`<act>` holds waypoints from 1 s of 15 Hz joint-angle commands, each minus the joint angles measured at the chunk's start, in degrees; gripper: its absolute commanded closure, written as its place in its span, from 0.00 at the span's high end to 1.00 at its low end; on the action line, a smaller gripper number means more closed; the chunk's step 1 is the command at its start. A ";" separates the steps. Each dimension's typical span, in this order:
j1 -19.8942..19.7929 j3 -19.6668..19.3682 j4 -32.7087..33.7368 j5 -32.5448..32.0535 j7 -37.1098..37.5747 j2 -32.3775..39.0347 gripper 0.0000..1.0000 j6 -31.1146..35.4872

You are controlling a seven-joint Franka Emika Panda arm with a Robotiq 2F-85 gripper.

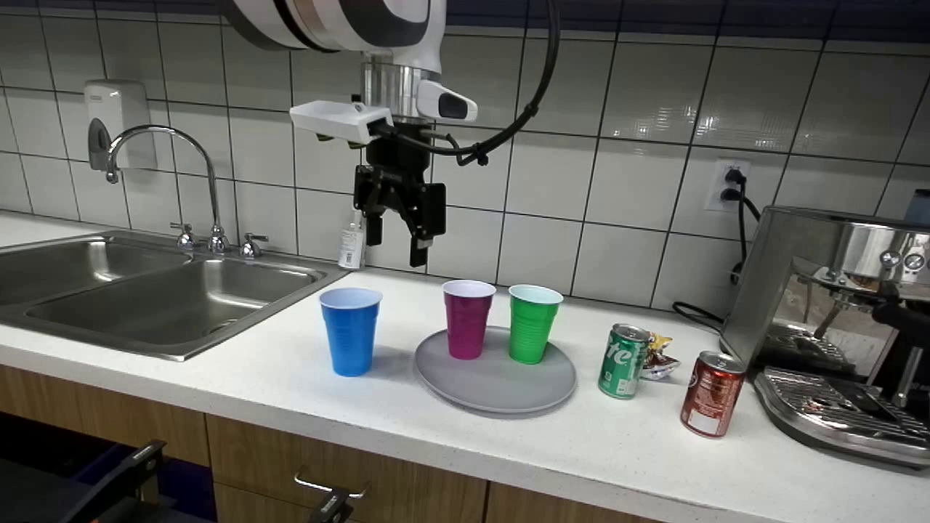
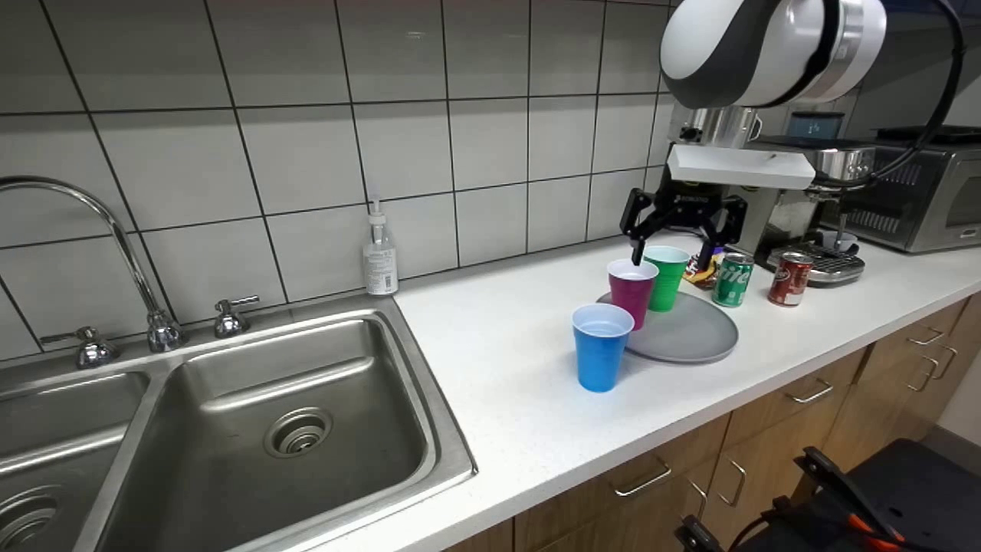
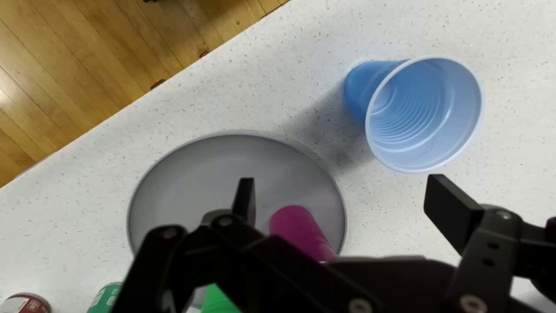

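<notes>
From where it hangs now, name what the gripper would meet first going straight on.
Probably the white counter: the gripper points down, seemingly between the blue cup and the gray plate. Depth is unclear, so it might clip the blue cup first.

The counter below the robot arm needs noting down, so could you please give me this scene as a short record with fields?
Claw: open, holding nothing, above the counter
Plate: grey, with a purple cup and a green cup standing on it
Blue cup: upright on the counter, beside the plate, looks empty in the wrist view
Drinks: green can and red can, upright, the red can nearer the coffee machine
Snack bag: beside the green can
Sink: metal, with a soap bottle near its back corner
</notes>
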 commanded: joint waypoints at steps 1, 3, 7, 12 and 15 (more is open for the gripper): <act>-1.60 1.55 0.05 0.56 -0.42 0.13 1.00 -0.09; -1.69 1.53 0.05 0.55 -0.41 0.17 1.00 -0.09; -2.81 2.80 -1.12 -4.19 1.76 0.35 1.00 3.96; -2.52 4.50 -1.23 -7.83 1.51 2.94 1.00 6.23; -2.12 5.35 -0.77 -8.95 1.63 4.75 1.00 7.19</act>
